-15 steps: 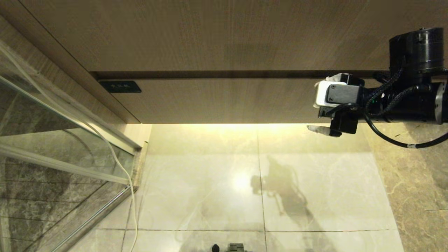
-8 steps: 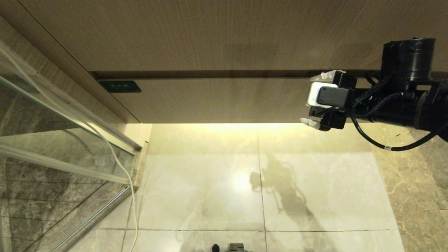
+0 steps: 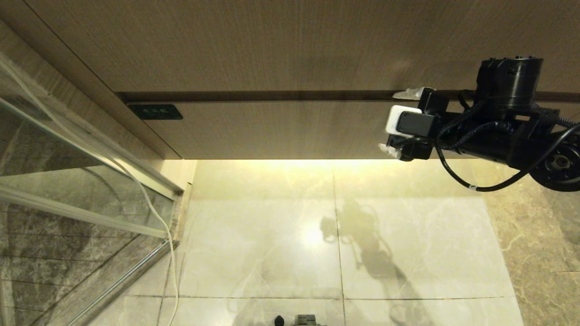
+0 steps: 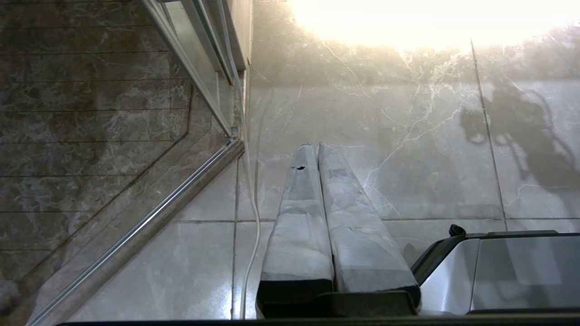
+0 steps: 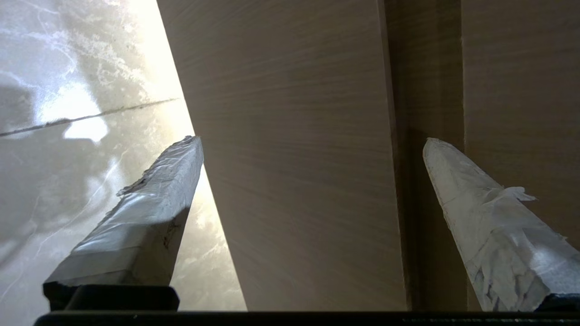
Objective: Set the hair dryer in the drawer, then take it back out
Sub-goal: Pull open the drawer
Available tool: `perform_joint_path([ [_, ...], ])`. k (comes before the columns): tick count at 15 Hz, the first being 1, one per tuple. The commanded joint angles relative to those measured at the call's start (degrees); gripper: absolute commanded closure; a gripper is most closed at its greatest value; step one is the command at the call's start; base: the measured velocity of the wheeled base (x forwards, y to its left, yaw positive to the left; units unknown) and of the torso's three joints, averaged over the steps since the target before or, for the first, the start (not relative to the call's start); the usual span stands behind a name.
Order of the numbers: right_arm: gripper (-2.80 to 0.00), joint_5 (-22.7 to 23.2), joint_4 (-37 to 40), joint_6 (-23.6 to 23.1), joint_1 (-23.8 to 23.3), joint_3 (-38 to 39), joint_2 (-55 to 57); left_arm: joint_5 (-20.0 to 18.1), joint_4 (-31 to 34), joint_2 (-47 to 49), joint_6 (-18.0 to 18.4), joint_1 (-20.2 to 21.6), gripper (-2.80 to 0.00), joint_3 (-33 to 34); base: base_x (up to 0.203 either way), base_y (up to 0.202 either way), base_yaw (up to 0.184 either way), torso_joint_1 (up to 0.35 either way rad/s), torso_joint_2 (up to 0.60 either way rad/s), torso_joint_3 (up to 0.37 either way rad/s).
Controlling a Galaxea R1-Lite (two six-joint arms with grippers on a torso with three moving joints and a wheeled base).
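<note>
**Op:** Right gripper (image 3: 398, 121) sits nearest the camera, fingers spread wide with nothing between them. Over the last second it has slid toward the middle of the cabinet and turned, so one finger now sits at the dark gap above the drawer front (image 3: 281, 130) and the other at its lower edge.

**Tech:** So it is bracketing the front panel?

**Op:** That is how I read it. The right wrist view shows the pale wood face filling the space between the two fingertips (image 5: 181, 154). Whether either tip touches the wood, I cannot tell. My guess is that it is lining up to pull the drawer open, the first step of the task.

**Tech:** And the left gripper (image 4: 315, 147)?

**Op:** Parked low, fingers pressed together, pointing at the marble floor (image 3: 408, 253).

**Tech:** Where is the hair dryer?

**Op:** Not in any view. The drawer is shut, so its inside is hidden, and the taller panel (image 3: 272, 45) above runs off the top of the picture
</note>
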Motion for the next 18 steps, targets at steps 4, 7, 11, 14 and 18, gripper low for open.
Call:
perform_joint_path([
  [4,-2.8,0.1,-1.8,-0.6,-0.4,-0.7,1.8,0.0,0.0,0.0,0.0,0.0,0.0,0.0,0.0,0.0,0.0,0.0,0.0,0.0],
  [7,-2.8,0.2,-2.9,-0.6,-0.6,-0.9,2.6,0.0,0.0,0.0,0.0,0.0,0.0,0.1,0.0,0.0,0.0,0.0,0.0,0.0],
  [11,-2.8,0.2,-3.7,-1.8,-1.4,-2.3,4.6,0.0,0.0,0.0,0.0,0.0,0.0,0.1,0.0,0.0,0.0,0.0,0.0,0.0],
  [14,-2.8,0.2,-3.7,-2.1,-1.8,-3.4,6.0,0.0,0.0,0.0,0.0,0.0,0.0,0.0,0.0,0.0,0.0,0.0,0.0,0.0],
  [18,-2.8,0.3,-3.8,-2.3,-2.7,-5.1,8.3,0.0,0.0,0.0,0.0,0.0,0.0,0.0,0.0,0.0,0.0,0.0,0.0,0.0],
])
